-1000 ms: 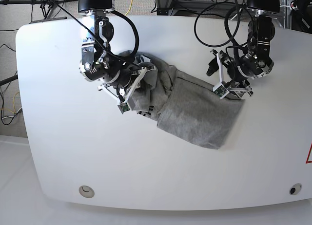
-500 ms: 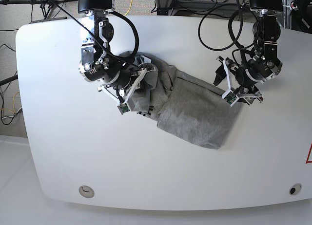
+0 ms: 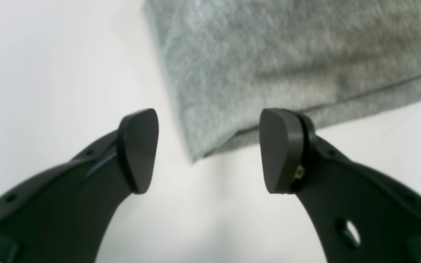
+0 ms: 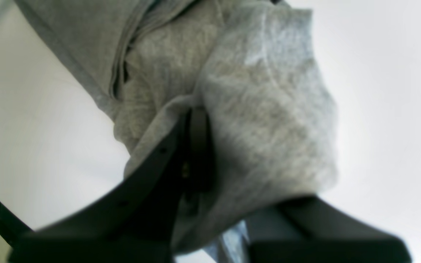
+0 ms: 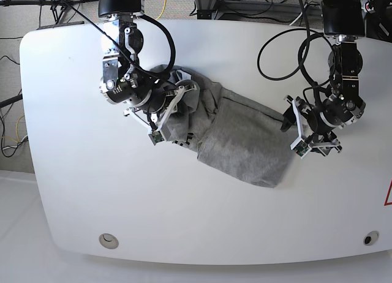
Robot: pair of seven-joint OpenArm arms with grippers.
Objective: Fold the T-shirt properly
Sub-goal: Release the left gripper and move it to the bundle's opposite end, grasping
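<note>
Grey heathered cotton T-shirt (image 5: 245,145) lies half-folded, bunched, on the white table (image 5: 73,173). Right gripper (image 4: 196,146) pinches its crumpled end; left gripper (image 3: 208,149) gapes empty beside its corner. Folding seems unfinished.

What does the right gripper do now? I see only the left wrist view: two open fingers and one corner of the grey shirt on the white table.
Observer: The right gripper is shut on the T-shirt; in the right wrist view the cloth bunches around its fingers.
Operator: Where on the shirt is this grip?
Observer: In the base view it is at the crumpled end of the shirt, far from your corner.
Operator: And is my left gripper touching the cloth?
Observer: No. In the base view the left gripper is open just beside the shirt's edge, over the bare table.
Operator: Is the shirt folded already?
Observer: Only partly: the base view shows one flat part near you and a crumpled heap at the other end.
</note>
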